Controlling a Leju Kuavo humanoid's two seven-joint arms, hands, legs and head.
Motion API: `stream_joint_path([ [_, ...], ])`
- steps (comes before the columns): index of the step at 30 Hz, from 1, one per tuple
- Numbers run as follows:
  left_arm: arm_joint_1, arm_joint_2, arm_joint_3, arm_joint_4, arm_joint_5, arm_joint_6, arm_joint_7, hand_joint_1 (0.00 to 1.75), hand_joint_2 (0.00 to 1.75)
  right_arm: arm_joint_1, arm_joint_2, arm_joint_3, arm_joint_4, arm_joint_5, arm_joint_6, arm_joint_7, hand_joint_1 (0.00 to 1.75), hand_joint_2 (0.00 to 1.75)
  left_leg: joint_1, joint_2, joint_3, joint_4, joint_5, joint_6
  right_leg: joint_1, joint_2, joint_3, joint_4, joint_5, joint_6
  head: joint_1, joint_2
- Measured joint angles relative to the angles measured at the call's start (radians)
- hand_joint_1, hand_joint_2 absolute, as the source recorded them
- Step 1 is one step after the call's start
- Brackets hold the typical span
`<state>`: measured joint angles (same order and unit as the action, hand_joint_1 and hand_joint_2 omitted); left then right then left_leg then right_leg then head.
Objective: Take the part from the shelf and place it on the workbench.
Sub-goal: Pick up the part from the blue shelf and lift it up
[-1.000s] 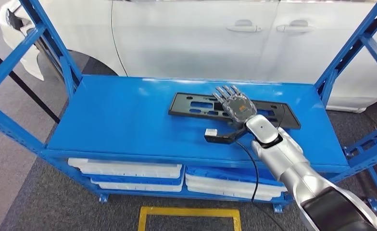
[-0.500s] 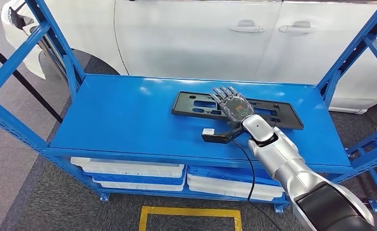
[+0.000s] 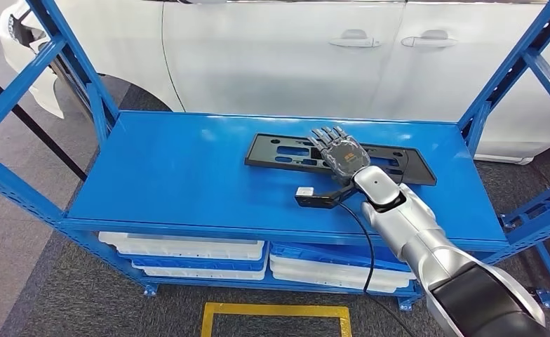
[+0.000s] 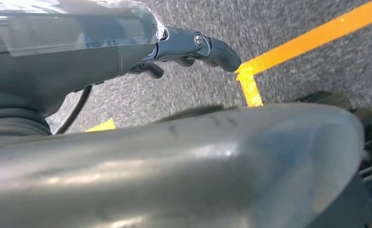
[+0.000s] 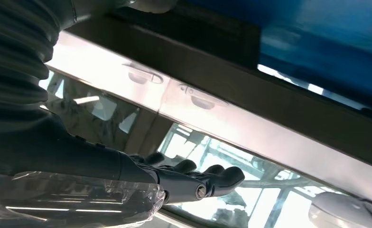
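The part (image 3: 280, 152) is a long flat black plate with cut-outs, lying on the blue shelf top (image 3: 188, 175) right of its middle. My right hand (image 3: 341, 150) hovers low over the plate's middle with its fingers stretched out and apart, holding nothing; whether it touches the plate I cannot tell. In the right wrist view the right hand (image 5: 189, 183) has its dark fingers straight, pointing toward the car. My left hand (image 4: 189, 45) hangs over the grey floor with nothing in it, its fingers loosely bent.
A white car (image 3: 279, 56) stands close behind the shelf. Blue uprights (image 3: 511, 77) frame both ends. White trays (image 3: 188, 249) fill the lower level. A black cable (image 3: 365, 239) hangs from my right wrist. A yellow floor marking (image 3: 276, 309) lies in front.
The view swayed slightly. My right hand stays over the plate in nearly the same place, and the plate has not moved.
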<state>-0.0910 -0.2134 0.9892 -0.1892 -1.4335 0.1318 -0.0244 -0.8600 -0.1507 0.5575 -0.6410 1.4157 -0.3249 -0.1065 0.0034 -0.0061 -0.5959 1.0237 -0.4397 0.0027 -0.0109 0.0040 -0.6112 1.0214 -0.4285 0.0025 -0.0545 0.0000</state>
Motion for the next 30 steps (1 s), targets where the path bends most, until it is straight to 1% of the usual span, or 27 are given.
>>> stream_joint_path([
  [2,-0.001,0.001,0.0,0.0,0.003,0.003,0.0,0.0,0.0,-0.041,0.007,0.004,0.046,0.001,-0.004,-0.023,1.75,1.75,-0.001,0.0,0.0,-0.005,0.005,0.01,0.0,0.002,-0.002,-0.003,0.004,0.013,0.0,0.0],
  [3,-0.003,0.002,0.0,0.0,0.004,0.003,0.0,0.0,0.0,-0.061,0.01,0.005,0.067,0.0,-0.006,-0.031,1.75,1.75,0.0,0.0,0.002,-0.01,0.009,0.016,-0.002,0.001,-0.003,0.0,0.0,0.019,0.0,0.0],
  [4,-0.004,0.002,0.0,0.0,0.004,0.003,0.001,0.0,0.0,-0.08,0.012,0.005,0.086,-0.001,-0.009,-0.036,1.75,1.75,0.001,0.001,0.003,-0.016,0.014,0.023,-0.003,0.001,-0.01,0.016,-0.013,0.024,0.0,0.0],
  [5,-0.006,0.003,0.0,0.0,0.005,0.003,0.001,0.0,0.0,-0.096,0.014,0.005,0.104,-0.002,-0.013,-0.038,1.75,1.75,0.003,0.001,0.003,-0.021,0.018,0.028,-0.003,0.0,-0.027,0.054,-0.037,0.029,0.0,0.0],
  [7,-0.006,0.003,0.0,0.0,0.007,0.006,0.002,0.0,0.0,-0.118,0.017,0.007,0.138,-0.003,-0.018,-0.041,1.75,1.75,0.003,0.0,0.002,-0.022,0.021,0.033,-0.004,-0.001,-0.086,0.182,-0.101,0.035,0.0,0.0],
  [8,-0.005,0.004,0.0,0.0,0.008,0.007,0.002,0.0,0.0,-0.123,0.019,0.009,0.153,-0.003,-0.02,-0.044,1.75,1.75,0.003,0.0,0.001,-0.021,0.021,0.033,-0.005,-0.001,-0.116,0.244,-0.122,0.037,0.0,0.0],
  [9,-0.004,0.004,0.0,0.0,0.008,0.009,0.003,0.0,0.0,-0.125,0.02,0.011,0.165,-0.004,-0.021,-0.046,1.75,1.75,0.003,-0.001,0.001,-0.02,0.021,0.033,-0.005,-0.001,-0.132,0.276,-0.126,0.038,0.0,0.0],
  [10,-0.004,0.004,0.0,0.0,0.009,0.01,0.003,0.0,0.0,-0.127,0.022,0.012,0.174,-0.004,-0.024,-0.049,1.75,1.75,0.003,-0.001,0.001,-0.018,0.02,0.032,-0.005,-0.002,-0.129,0.269,-0.109,0.039,0.0,0.0],
  [11,-0.004,0.004,0.0,0.0,0.01,0.011,0.003,0.0,0.0,-0.132,0.024,0.013,0.181,-0.005,-0.027,-0.051,1.75,1.75,0.003,-0.001,0.001,-0.016,0.019,0.03,-0.006,-0.002,-0.107,0.221,-0.077,0.037,0.0,0.0],
  [12,-0.004,0.004,0.0,0.0,0.011,0.012,0.003,0.0,0.0,-0.139,0.026,0.013,0.186,-0.006,-0.03,-0.053,1.75,1.75,0.002,-0.001,0.001,-0.013,0.016,0.028,-0.006,-0.003,-0.072,0.148,-0.041,0.035,0.0,0.0],
  [13,-0.005,0.004,0.0,0.0,0.011,0.013,0.003,0.0,0.0,-0.148,0.028,0.013,0.191,-0.007,-0.032,-0.055,1.75,1.75,0.0,-0.002,-0.001,-0.008,0.013,0.024,-0.004,-0.004,-0.039,0.08,-0.017,0.031,0.0,0.0],
  [14,-0.005,0.004,0.0,0.0,0.012,0.013,0.003,0.0,0.0,-0.156,0.029,0.013,0.195,-0.008,-0.033,-0.057,1.75,1.75,-0.001,-0.002,-0.002,-0.005,0.011,0.019,-0.001,-0.004,-0.016,0.032,-0.002,0.025,0.0,0.0],
  [15,-0.005,0.004,0.001,0.0,0.012,0.014,0.003,0.0,0.0,-0.161,0.031,0.014,0.199,-0.009,-0.034,-0.057,1.75,1.75,-0.002,-0.002,-0.003,-0.003,0.01,0.015,0.001,-0.003,-0.005,0.007,0.001,0.019,0.0,0.0],
  [16,-0.005,0.004,0.001,0.0,0.012,0.015,0.003,0.0,0.0,-0.163,0.032,0.014,0.203,-0.01,-0.034,-0.058,1.75,1.75,-0.003,-0.002,-0.004,-0.003,0.009,0.01,0.004,-0.003,-0.004,0.004,-0.002,0.013,0.0,0.0],
  [18,-0.005,0.004,0.001,0.0,0.013,0.016,0.003,0.0,0.0,-0.166,0.037,0.015,0.208,-0.01,-0.034,-0.059,1.75,1.75,-0.002,-0.002,-0.004,-0.002,0.006,0.0,0.002,-0.003,-0.003,-0.001,0.002,0.0,0.0,0.0],
  [19,-0.005,0.004,0.001,0.0,0.013,0.016,0.002,0.0,0.0,-0.169,0.04,0.016,0.211,-0.01,-0.034,-0.059,1.75,1.75,-0.001,-0.001,-0.01,0.014,-0.007,-0.006,0.0,-0.004,-0.001,-0.004,0.004,-0.007,0.0,0.0],
  [20,-0.005,0.005,0.001,0.0,0.014,0.017,0.002,0.0,0.0,-0.171,0.043,0.017,0.213,-0.011,-0.034,-0.059,1.75,1.75,0.0,-0.001,-0.025,0.049,-0.029,-0.011,-0.002,-0.005,0.0,-0.007,0.006,-0.012,0.0,0.0],
  [21,-0.005,0.005,0.001,0.0,0.015,0.018,0.002,0.0,0.0,-0.172,0.046,0.018,0.215,-0.013,-0.034,-0.059,1.75,1.75,0.003,0.0,-0.05,0.105,-0.061,-0.015,-0.002,-0.007,0.0,-0.008,0.006,-0.016,0.0,0.0],
  [22,-0.004,0.005,0.001,0.0,0.015,0.018,0.001,0.0,0.0,-0.173,0.047,0.019,0.218,-0.014,-0.034,-0.059,1.75,1.75,0.004,0.0,-0.081,0.174,-0.095,-0.019,-0.002,-0.007,0.0,-0.008,0.006,-0.019,0.0,0.0],
  [23,-0.003,0.005,0.001,0.0,0.015,0.018,0.001,0.0,0.0,-0.173,0.049,0.02,0.221,-0.015,-0.034,-0.059,1.75,1.75,0.005,0.0,-0.11,0.237,-0.12,-0.022,-0.002,-0.008,-0.001,-0.008,0.005,-0.019,0.0,0.0],
  [24,-0.002,0.005,0.001,0.0,0.015,0.018,0.001,0.0,0.0,-0.173,0.05,0.02,0.223,-0.016,-0.034,-0.059,1.75,1.75,0.006,0.0,-0.128,0.275,-0.128,-0.024,-0.001,-0.008,-0.001,-0.007,0.005,-0.02,0.0,0.0],
  [25,-0.001,0.005,0.001,0.0,0.016,0.018,0.001,0.0,0.0,-0.173,0.051,0.02,0.225,-0.019,-0.034,-0.061,1.75,1.75,0.007,0.0,-0.127,0.275,-0.117,-0.024,-0.001,-0.007,0.0,-0.007,0.005,-0.019,0.0,0.0],
  [26,-0.001,0.006,0.001,0.0,0.016,0.018,0.001,0.0,0.0,-0.173,0.052,0.021,0.227,-0.028,-0.034,-0.068,1.75,1.75,0.007,0.0,-0.107,0.234,-0.089,-0.022,-0.001,-0.006,0.001,-0.006,0.005,-0.019,0.0,0.0],
  [27,-0.001,0.006,0.002,0.0,0.017,0.018,0.0,0.0,0.0,-0.173,0.052,0.021,0.228,-0.043,-0.034,-0.079,1.75,1.75,0.008,0.0,-0.072,0.164,-0.052,-0.019,-0.001,-0.006,0.002,-0.005,0.004,-0.017,0.0,0.0],
  [28,-0.002,0.006,0.002,0.0,0.018,0.018,-0.001,0.0,0.0,-0.174,0.053,0.02,0.228,-0.065,-0.033,-0.095,1.75,1.75,0.006,0.0,-0.036,0.091,-0.025,-0.014,0.0,-0.005,0.002,-0.004,0.003,-0.014,0.0,0.0],
  [29,-0.002,0.006,0.002,0.0,0.019,0.018,-0.002,0.0,0.0,-0.175,0.053,0.019,0.228,-0.092,-0.033,-0.115,1.75,1.75,0.004,0.0,-0.009,0.036,-0.008,-0.009,0.002,-0.003,0.001,-0.002,0.003,-0.01,0.0,0.0],
  [30,-0.002,0.006,0.002,0.0,0.019,0.018,-0.004,0.0,0.0,-0.175,0.054,0.016,0.228,-0.124,-0.033,-0.137,1.75,1.75,0.002,0.0,0.005,0.006,-0.001,-0.004,0.003,-0.002,0.0,-0.002,0.004,-0.005,0.0,0.0],
])
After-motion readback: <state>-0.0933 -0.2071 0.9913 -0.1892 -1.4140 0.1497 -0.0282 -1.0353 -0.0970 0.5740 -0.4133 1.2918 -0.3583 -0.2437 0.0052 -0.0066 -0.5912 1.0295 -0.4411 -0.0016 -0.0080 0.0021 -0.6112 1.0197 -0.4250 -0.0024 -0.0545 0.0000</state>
